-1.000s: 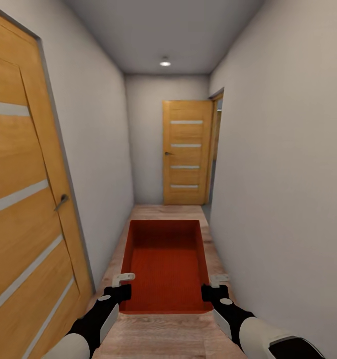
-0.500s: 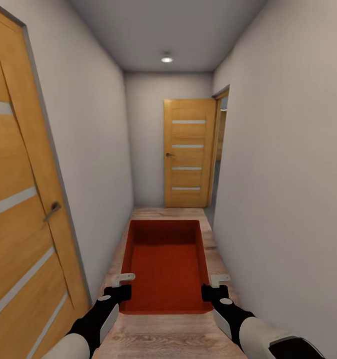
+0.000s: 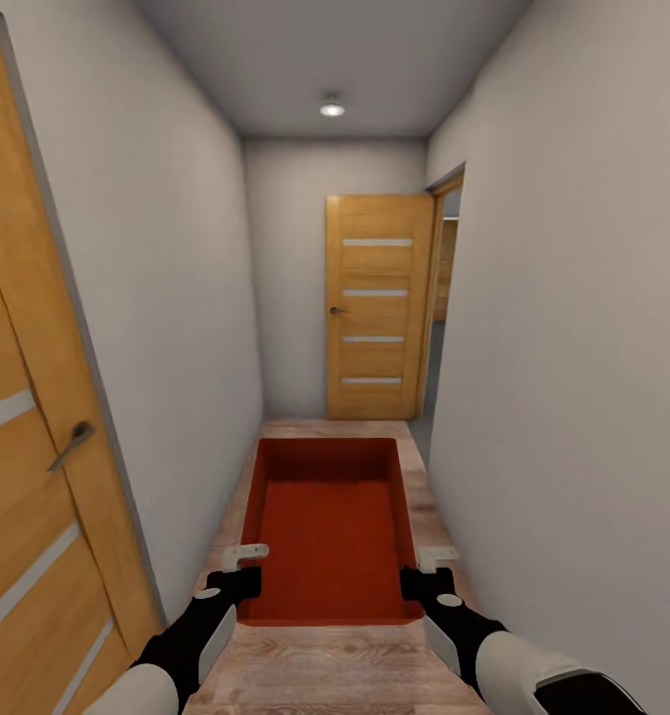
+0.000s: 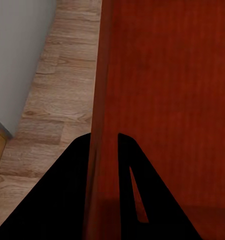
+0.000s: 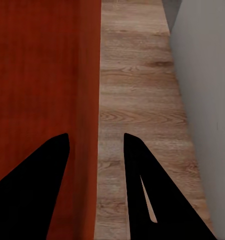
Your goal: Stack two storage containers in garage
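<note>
Camera has advanced: left door (image 3: 27, 467) slides further out of frame, far door (image 3: 377, 306) nearer; bin (image 3: 330, 526) and hands unchanged.

Head view: carrying leg, hallway, plank floor (image 3: 325, 670). Left hand (image 3: 243, 568) and right hand (image 3: 424, 568) hold the bin's sides, off the floor. Next: probably the opening at right.

Left wrist: fingers (image 4: 130, 175) straddle the wall, clamped.

Right wrist: fingers (image 5: 142, 175) straddle the wall; contact unclear.

We see a corridor evenly and softly lit, the one visible source a round ceiling lamp (image 3: 332, 108) far ahead of the pincers, glowing without glare. Shadows are faint; the walls shade gently toward the ceiling. The render is slightly soft, with wide-angle stretching at the edges. In both wrist views the fingers (image 4: 67, 195) (image 5: 35, 185) read as flat black silhouettes, detail lost.
</note>
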### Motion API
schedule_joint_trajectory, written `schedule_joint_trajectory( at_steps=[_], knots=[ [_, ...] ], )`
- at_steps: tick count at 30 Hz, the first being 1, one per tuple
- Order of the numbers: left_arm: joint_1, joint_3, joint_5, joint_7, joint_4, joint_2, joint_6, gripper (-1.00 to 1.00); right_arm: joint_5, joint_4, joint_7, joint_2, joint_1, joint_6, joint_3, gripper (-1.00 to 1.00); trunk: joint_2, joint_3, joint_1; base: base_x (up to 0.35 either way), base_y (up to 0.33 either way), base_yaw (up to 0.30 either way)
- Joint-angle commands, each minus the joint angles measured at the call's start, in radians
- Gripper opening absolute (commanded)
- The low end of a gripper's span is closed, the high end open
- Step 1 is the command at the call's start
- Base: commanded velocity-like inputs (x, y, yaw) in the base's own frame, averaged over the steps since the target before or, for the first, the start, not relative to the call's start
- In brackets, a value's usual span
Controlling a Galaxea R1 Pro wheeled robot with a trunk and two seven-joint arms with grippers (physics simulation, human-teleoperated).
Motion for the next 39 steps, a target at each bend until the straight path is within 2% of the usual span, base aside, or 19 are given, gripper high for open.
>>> schedule_joint_trajectory(
  at_steps=[1, 39],
  knots=[
    [0.0, 0.021, 0.039, 0.008, 0.0, -0.001, 0.006, -1.0, -0.001, -0.003, 0.001, 0.003, 0.0, -0.014, -0.031, -1.0, -0.001, 0.0, 0.001, 0.325, 0.0, 0.0],
    [0.0, 0.02, 0.039, 0.008, -0.001, 0.0, 0.006, -1.0, -0.001, -0.003, 0.001, 0.003, 0.0, -0.014, -0.031, -1.0, -0.001, 0.0, 0.001, 0.325, 0.0, 0.0]
  ],
)
